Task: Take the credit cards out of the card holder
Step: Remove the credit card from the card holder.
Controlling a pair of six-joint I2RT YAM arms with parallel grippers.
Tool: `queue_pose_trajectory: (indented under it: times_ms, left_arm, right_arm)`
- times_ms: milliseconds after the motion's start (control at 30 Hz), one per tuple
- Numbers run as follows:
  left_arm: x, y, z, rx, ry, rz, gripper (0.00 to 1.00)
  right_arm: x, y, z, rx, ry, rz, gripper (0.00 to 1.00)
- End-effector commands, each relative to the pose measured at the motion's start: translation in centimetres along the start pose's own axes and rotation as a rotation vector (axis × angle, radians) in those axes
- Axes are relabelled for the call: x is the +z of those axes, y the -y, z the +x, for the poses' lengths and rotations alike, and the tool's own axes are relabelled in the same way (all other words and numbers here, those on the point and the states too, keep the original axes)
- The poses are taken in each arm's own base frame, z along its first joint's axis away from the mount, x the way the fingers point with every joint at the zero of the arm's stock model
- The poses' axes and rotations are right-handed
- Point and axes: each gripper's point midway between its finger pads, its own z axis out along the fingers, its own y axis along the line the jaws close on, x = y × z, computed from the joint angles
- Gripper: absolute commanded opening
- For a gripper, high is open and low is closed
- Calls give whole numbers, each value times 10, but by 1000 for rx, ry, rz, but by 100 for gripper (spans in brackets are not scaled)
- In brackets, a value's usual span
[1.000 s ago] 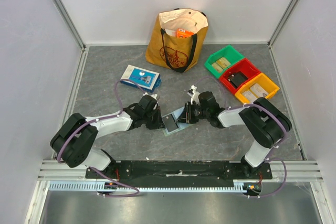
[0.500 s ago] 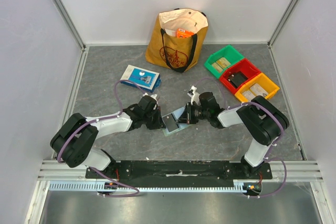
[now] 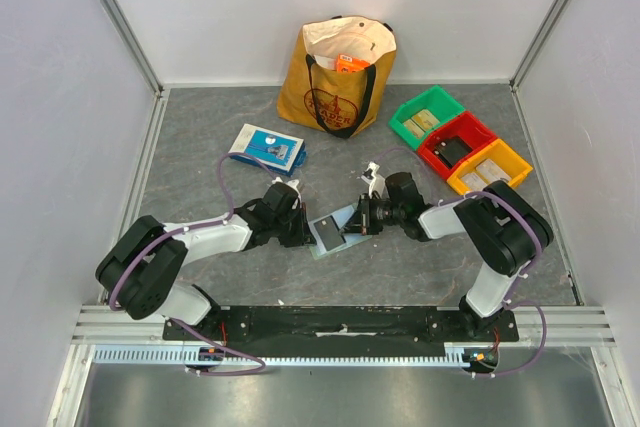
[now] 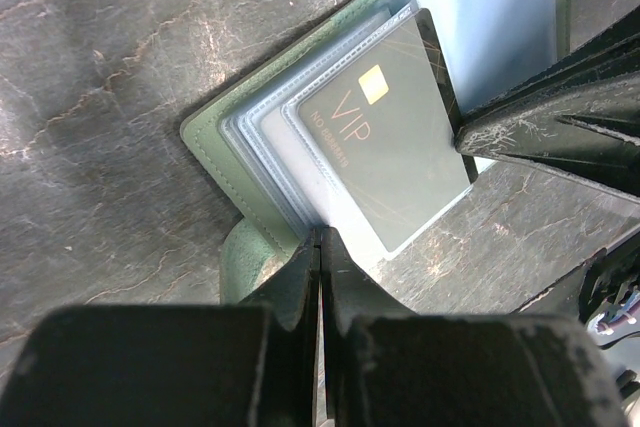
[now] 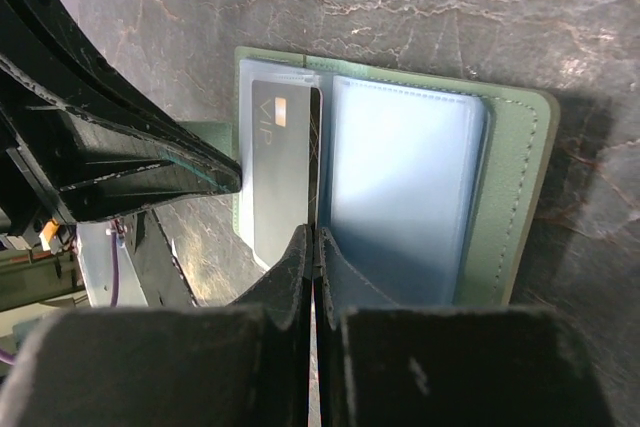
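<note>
**Pinching at the open card holder, card not yet out**

Our left tool (image 4: 320, 242) is closed, its tips meeting at the near edge of the clear sleeves. Our right tool (image 5: 313, 237) is likewise closed at the fold, beside the black card (image 4: 385, 137). Whether either truly pinches anything we cannot tell. The card holder (image 5: 520, 187) lies open on the worktop (image 4: 120, 67). Next, we judge, one tool pins it while the other draws the card clear.

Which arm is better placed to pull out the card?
Right, probably: the right hand is closed at the edge of the black card; the left hand pinches the card holder, steadying it.
</note>
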Motion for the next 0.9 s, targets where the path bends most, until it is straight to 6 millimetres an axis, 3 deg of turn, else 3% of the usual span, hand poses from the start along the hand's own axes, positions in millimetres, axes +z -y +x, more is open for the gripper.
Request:
queue_pose_trajectory:
  times_ms: [0, 233, 367, 600, 867]
  left_arm:
    - [1, -17, 12, -21, -24, -63, 3]
    - [-14, 22, -10, -24, 53, 64, 24]
    - [-12, 34, -22, -13, 79, 84, 25]
    - [6, 27, -22, -9, 57, 46, 12]
    - [12, 13, -14, -13, 41, 0, 2]
  right_arm:
    - [0, 0, -3, -31, -16, -3, 0]
    - [1, -2, -6, -23, -14, -14, 0]
    - [2, -4, -6, -18, -12, -25, 0]
    - [2, -4, -5, -16, -14, -27, 0]
    - [2, -5, -6, -19, -12, -32, 0]
